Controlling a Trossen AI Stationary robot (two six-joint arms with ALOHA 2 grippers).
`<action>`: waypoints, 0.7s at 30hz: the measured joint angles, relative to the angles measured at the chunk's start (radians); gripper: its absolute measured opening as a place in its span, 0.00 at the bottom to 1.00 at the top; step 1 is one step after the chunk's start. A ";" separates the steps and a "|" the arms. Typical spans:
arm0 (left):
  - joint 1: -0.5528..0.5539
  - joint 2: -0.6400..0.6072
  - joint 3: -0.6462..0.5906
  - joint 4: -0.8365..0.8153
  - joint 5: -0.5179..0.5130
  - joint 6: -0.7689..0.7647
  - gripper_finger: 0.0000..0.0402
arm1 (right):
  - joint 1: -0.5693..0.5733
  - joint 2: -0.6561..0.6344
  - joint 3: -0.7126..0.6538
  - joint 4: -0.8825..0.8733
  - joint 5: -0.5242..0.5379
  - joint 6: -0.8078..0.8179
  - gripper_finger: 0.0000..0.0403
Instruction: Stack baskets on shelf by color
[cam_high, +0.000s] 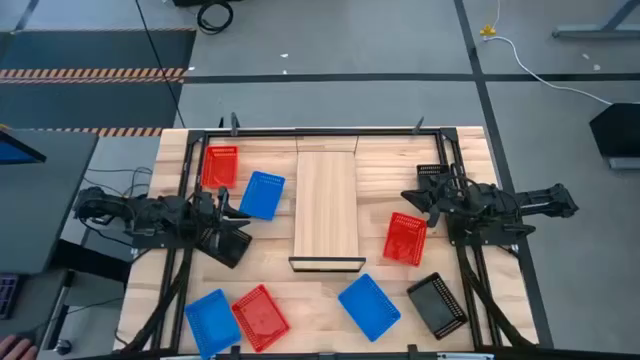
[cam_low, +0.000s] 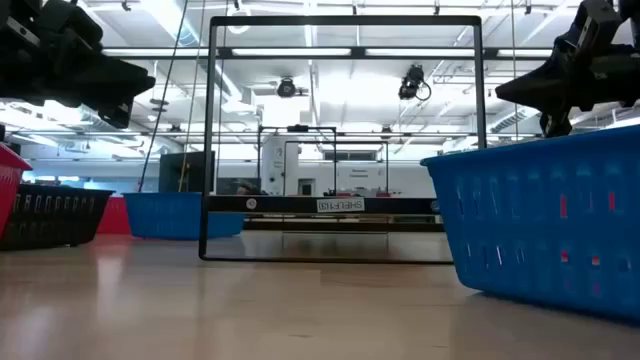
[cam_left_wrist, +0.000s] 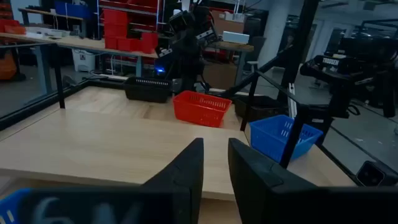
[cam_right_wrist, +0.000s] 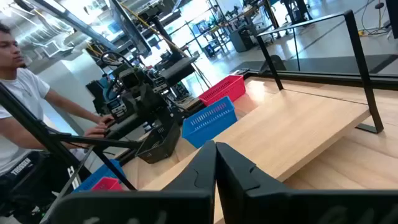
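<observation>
Several baskets lie flat on the tabletop around the shelf (cam_high: 325, 205), a long light-wood board with a dark front edge. On its left are a red basket (cam_high: 221, 165) and a blue one (cam_high: 263, 194). On its right are a red one (cam_high: 405, 238) and a black one (cam_high: 432, 174) at the far side. Along the near edge lie blue (cam_high: 211, 322), red (cam_high: 260, 317), blue (cam_high: 369, 306) and black (cam_high: 437, 304) baskets. My left gripper (cam_high: 238, 240) (cam_left_wrist: 215, 163) hovers left of the shelf, slightly open and empty. My right gripper (cam_high: 410, 196) (cam_right_wrist: 216, 155) hovers right of the shelf, shut and empty.
A black metal frame (cam_high: 330, 131) runs round the table's far edge and sides, with uprights (cam_low: 207, 140) in the low view. A person (cam_right_wrist: 25, 93) stands beyond the table's left side. The shelf top (cam_right_wrist: 298, 130) is bare wood between the two arms.
</observation>
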 joint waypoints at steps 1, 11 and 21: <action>0.000 0.000 0.000 0.000 0.000 0.000 0.20 | 0.000 0.000 0.000 0.000 0.000 0.000 0.03; 0.000 0.000 0.000 0.000 0.000 0.000 0.22 | 0.000 0.000 0.000 0.000 0.000 0.000 0.03; 0.000 0.000 0.000 0.000 0.000 0.000 0.20 | 0.000 0.000 0.000 0.000 0.000 0.000 0.03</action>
